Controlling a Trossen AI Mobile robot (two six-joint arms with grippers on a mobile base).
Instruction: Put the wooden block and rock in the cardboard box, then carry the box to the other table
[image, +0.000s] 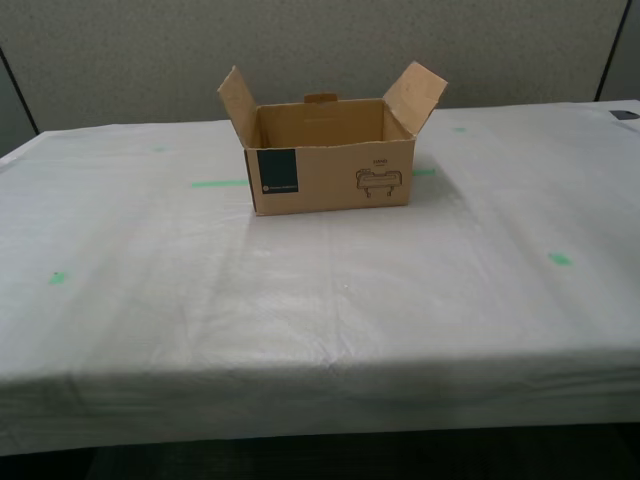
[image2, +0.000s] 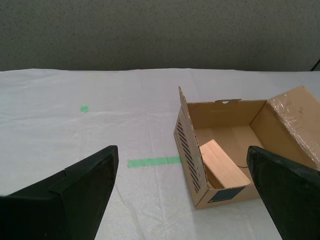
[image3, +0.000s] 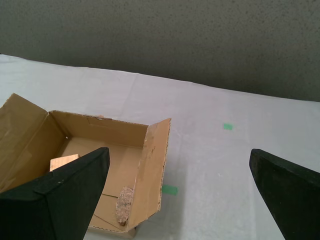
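1. The cardboard box (image: 330, 165) stands on the worktop (image: 320, 300), which is covered with a wrinkled white cloth, in the far middle part of the exterior view.
2. Its flaps are raised and it is open on top. Its front shows a dark label (image: 278, 171) and a small line drawing (image: 377, 181).
3. The wooden block (image2: 223, 163) lies inside the box, tilted, near the front wall.
4. The rock (image3: 124, 199) also lies on the floor of the box, close to a side wall and apart from the block.
5. Green tape marks (image: 219, 183) are on the cloth beside the box.
6. My first gripper (image3: 182, 192) has its fingers wide apart and holds nothing; it hovers above the box's edge.
7. My second gripper (image2: 182, 192) is also spread wide and empty, with the box just beyond it.
8. No arm appears in the exterior view.
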